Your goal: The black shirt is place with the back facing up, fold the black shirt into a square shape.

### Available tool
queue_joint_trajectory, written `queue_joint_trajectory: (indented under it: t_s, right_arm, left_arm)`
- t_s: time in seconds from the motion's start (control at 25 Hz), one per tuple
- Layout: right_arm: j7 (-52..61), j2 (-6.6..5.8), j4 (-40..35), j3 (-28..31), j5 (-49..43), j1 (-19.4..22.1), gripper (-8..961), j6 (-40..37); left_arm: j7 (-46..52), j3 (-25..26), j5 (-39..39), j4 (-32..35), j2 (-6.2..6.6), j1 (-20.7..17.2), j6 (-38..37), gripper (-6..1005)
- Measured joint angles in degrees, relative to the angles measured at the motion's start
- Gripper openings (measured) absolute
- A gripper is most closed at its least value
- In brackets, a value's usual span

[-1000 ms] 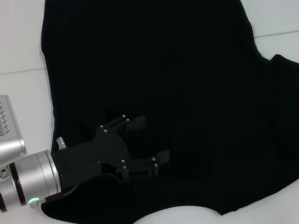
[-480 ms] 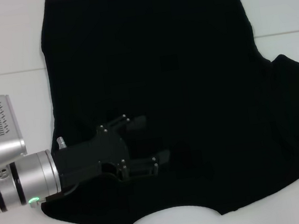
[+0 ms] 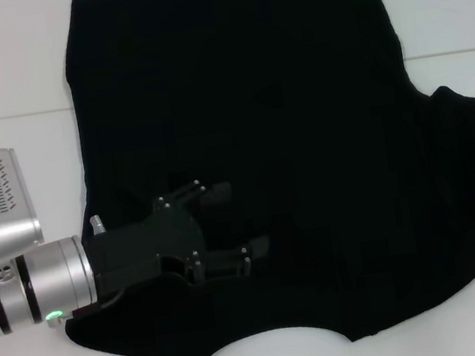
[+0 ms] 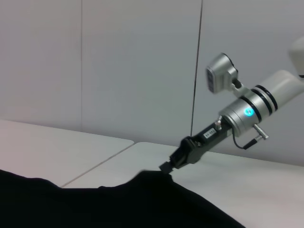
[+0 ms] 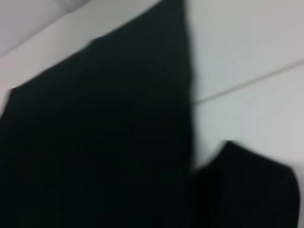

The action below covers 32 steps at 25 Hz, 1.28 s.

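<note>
Head view: black shirt (image 3: 285, 136) neckline nearest, hem far; left end effector (image 3: 242, 220) open atop.

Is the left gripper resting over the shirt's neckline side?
Yes: the left gripper lies over the black shirt, near its curved neckline.

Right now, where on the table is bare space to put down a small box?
The white table is bare to the left of the black shirt, beyond the left end effector, and to the right of the shirt's body, beyond its right sleeve. The middle is covered; the right end effector is at that sleeve.
</note>
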<state>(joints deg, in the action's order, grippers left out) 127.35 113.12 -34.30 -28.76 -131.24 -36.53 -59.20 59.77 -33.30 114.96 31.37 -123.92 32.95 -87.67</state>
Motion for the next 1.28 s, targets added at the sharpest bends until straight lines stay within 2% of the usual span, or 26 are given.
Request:
queue_joint_trajectory:
  t_s: [0.16, 0.32, 0.56, 0.84, 1.04, 1.28]
  right_arm:
    - [-1.95, 1.39, 0.16, -0.82, 0.17, -3.51, 0, -3.07]
    - [-1.64, 2.46, 0.36, -5.58, -0.02, -6.13, 0, -4.15]
    - [-0.63, 3.5, 0.93, -10.42, 0.08, -7.67, -1, -5.4]
    - [1.28, 3.93, 0.92, -12.89, -0.06, -8.31, -1, -6.07]
    - [1.3, 3.76, -0.22, -13.43, 0.29, -8.02, 0, -8.09]
    - [1.14, 3.07, -4.08, -12.84, 4.56, -5.49, 171, -12.44]
  left_arm:
    - [0.0, -0.01, 0.0, 0.0, 0.0, 0.01, 0.16, 949]
    - [-0.01, 0.02, 0.0, 0.0, 0.0, 0.0, 0.24, 949]
    - [-0.14, 0.92, 0.0, 0.0, 0.0, -0.23, 0.29, 949]
    - [-0.06, 1.36, 0.0, 0.0, 0.0, -0.21, 0.3, 948]
    - [-0.05, 1.4, 0.0, 0.0, 0.0, -0.07, 0.32, 949]
    - [0.47, 2.82, 0.0, 0.0, 0.15, -0.29, 0.07, 949]
